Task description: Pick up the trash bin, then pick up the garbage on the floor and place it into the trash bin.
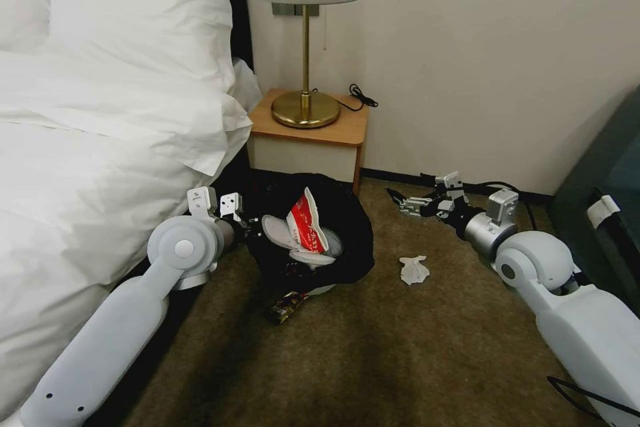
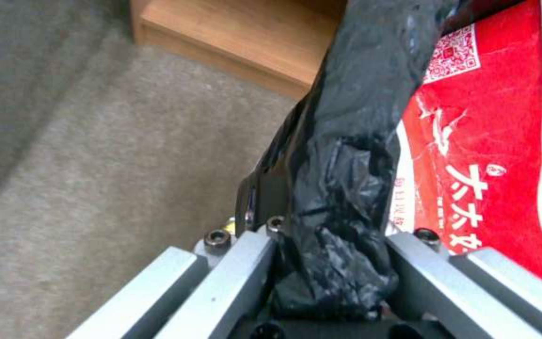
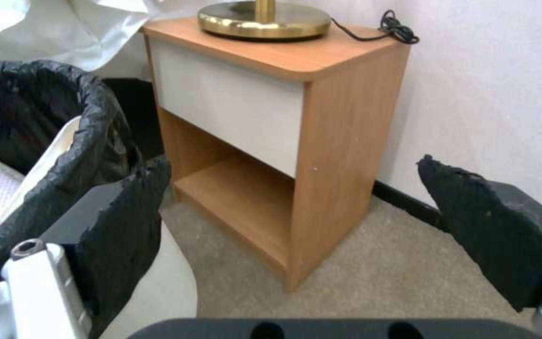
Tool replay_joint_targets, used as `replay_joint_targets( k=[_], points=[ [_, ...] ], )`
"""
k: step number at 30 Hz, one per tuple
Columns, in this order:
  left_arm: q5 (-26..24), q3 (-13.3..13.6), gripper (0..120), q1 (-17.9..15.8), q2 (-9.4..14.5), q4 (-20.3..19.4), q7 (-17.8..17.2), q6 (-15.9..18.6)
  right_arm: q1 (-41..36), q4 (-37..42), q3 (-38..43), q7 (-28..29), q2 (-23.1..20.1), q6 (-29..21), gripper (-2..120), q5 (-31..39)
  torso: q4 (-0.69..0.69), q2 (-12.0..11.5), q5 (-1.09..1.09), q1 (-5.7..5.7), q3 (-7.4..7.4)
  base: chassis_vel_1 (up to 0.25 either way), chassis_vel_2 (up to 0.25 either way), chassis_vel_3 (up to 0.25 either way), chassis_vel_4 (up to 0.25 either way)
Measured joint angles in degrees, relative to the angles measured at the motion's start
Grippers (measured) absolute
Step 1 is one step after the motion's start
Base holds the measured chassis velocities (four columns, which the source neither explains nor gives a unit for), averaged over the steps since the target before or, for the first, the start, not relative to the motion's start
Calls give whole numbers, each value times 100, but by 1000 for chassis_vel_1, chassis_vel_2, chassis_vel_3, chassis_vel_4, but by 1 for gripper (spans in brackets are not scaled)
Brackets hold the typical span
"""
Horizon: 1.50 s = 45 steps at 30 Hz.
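The left gripper [image 1: 248,225] is clamped on the bag-lined rim of the trash bin [image 1: 347,227], at the bin's nine o'clock; its fingertips are hidden behind black plastic. A red wrapper [image 1: 308,220] and white slippers [image 1: 283,235] are seen standing in the bin's mouth. A dark packet [image 1: 288,307], hard to make out, lies at the bin's six o'clock. A crumpled tissue [image 1: 413,269] lies at four o'clock. The right gripper [image 1: 402,201] is held with fingers spread wide, empty, at the bin's two o'clock.
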Motion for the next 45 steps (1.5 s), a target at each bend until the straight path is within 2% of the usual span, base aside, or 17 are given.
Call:
replay_joint_targets(
  k=[11,24,28,33,37,40,44,45],
  points=[
    [6,-39,1,92,48,-93,3,0,-20,-163,-2,-66,-36,80,100,-22,-1,0,2,0,0,-80,-77,173,170],
    [24,-62,1,153,46,-111,3,0,-180,-382,128,-166,-126,116,100,-99,1,0,0,0,0,80,75,117,107],
    [75,-57,1,139,44,-96,16,0,-308,-605,229,-231,-159,121,100,-151,5,0,0,0,0,114,105,133,127],
    [76,-30,1,66,25,-82,26,0,-405,-1110,176,-522,-195,239,100,-381,3,0,0,0,-1,34,46,55,85],
    [48,-16,1,34,22,-93,35,0,-354,-1728,-81,-781,-43,342,100,-741,-4,0,2,0,0,0,0,0,0],
    [44,-16,1,29,29,-106,36,0,-296,-1978,-213,-948,41,378,100,-870,-2,0,1,0,0,0,0,0,0],
    [38,-18,1,28,62,-165,35,0,-144,-2606,-509,-1663,255,772,100,-1273,2,0,0,0,0,0,0,0,0],
    [38,-18,1,28,62,-165,35,0,-144,-2606,-509,-1663,255,772,100,-1273,2,0,0,0,0,0,0,0,0]
  ],
)
